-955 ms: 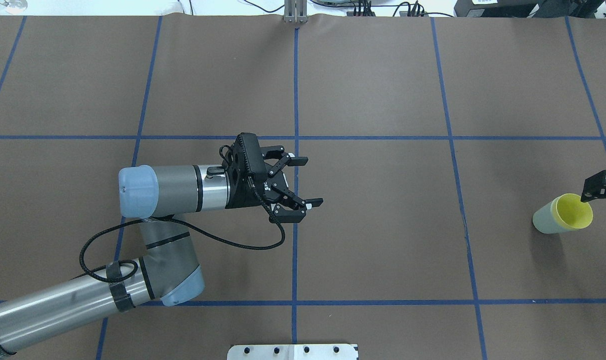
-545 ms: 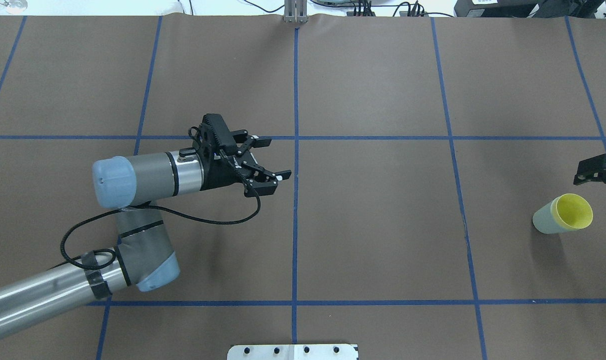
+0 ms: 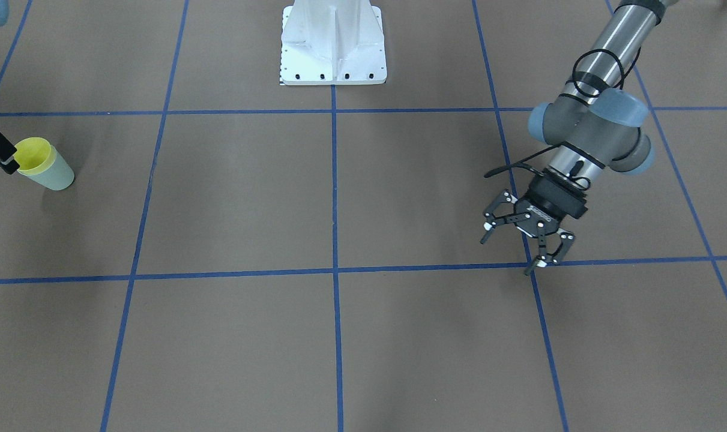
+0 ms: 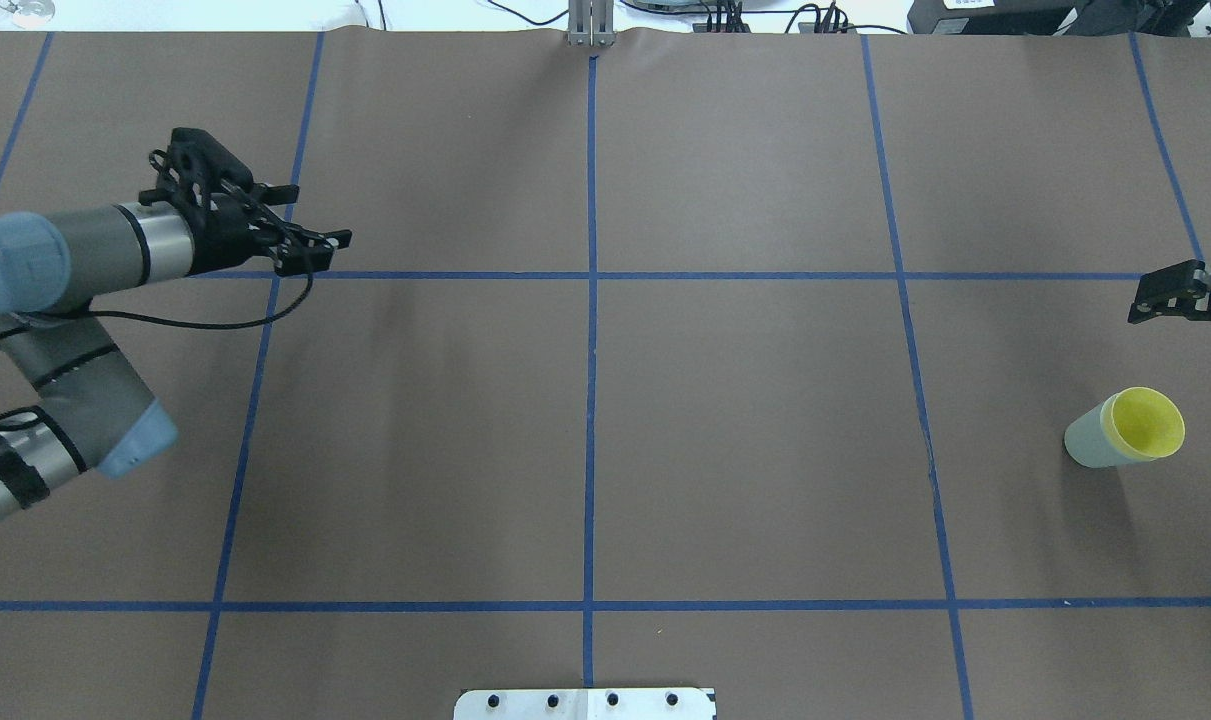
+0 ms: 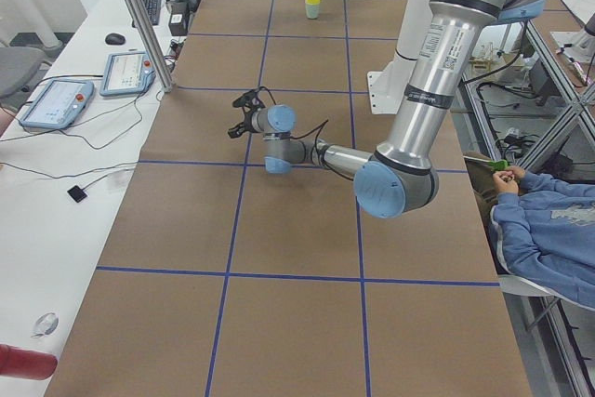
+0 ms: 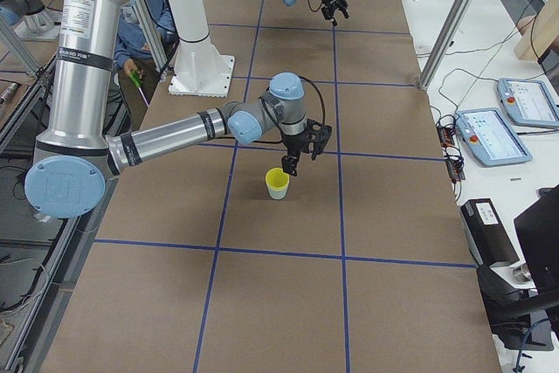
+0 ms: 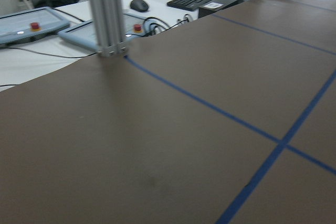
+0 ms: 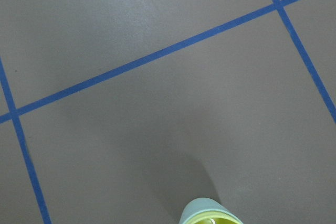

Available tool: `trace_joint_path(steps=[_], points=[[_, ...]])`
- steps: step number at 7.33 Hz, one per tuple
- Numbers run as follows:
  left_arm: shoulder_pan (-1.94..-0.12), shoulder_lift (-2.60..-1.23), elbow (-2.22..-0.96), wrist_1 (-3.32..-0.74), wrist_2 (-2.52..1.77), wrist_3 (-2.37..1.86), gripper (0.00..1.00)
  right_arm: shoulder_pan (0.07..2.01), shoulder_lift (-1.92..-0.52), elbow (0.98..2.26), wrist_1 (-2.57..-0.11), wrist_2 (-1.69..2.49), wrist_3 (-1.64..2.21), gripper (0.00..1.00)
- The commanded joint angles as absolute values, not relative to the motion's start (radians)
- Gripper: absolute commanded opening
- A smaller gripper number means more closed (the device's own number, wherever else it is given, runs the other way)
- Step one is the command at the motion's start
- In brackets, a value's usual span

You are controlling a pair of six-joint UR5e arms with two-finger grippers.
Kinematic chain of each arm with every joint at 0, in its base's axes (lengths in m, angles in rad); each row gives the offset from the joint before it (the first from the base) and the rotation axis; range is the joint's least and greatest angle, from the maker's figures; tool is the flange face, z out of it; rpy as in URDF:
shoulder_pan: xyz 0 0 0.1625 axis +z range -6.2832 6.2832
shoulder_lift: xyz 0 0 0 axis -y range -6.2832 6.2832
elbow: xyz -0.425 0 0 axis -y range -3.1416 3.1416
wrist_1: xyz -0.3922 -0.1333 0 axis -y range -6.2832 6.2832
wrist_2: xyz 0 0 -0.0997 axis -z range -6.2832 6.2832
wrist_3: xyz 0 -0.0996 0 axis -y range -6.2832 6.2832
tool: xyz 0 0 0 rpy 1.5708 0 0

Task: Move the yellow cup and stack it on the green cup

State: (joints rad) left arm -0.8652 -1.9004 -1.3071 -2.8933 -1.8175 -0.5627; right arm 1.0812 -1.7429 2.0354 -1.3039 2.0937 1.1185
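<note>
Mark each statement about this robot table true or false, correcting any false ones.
1. The yellow cup sits nested inside the green cup. True.
2. The left hand grips a cup. False: it is open and empty.
3. The nested cups stand upright. True.
4. The right hand is clamped on the yellow cup. False: it is open, clear of both cups.
5. The cups are on the robot's left side. False: they are on its right.

Silver tubes point(image 3: 610, 37), pale-blue joint caps point(image 3: 622, 108), black tool point(image 3: 507, 255)
</note>
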Motion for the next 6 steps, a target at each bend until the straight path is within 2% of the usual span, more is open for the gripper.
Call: trace_joint_path(steps=[1,3,6], points=[[-1.138,-1.853,-1.293,-2.664,-2.163,-0.581,0.99,1.089,-1.723,2.005,-1.304,2.091,1.088,1.00],[-1.331,-1.853,-1.290,-2.373,-2.369,-0.546,0.99,1.115,-1.668,1.944,-1.305,2.094,1.036,1.00],[-1.405,-1.833,-1.301,-2.063,-2.384,-0.276,0.99,1.207,-1.657,1.902,-1.315,2.143,0.872,1.00]])
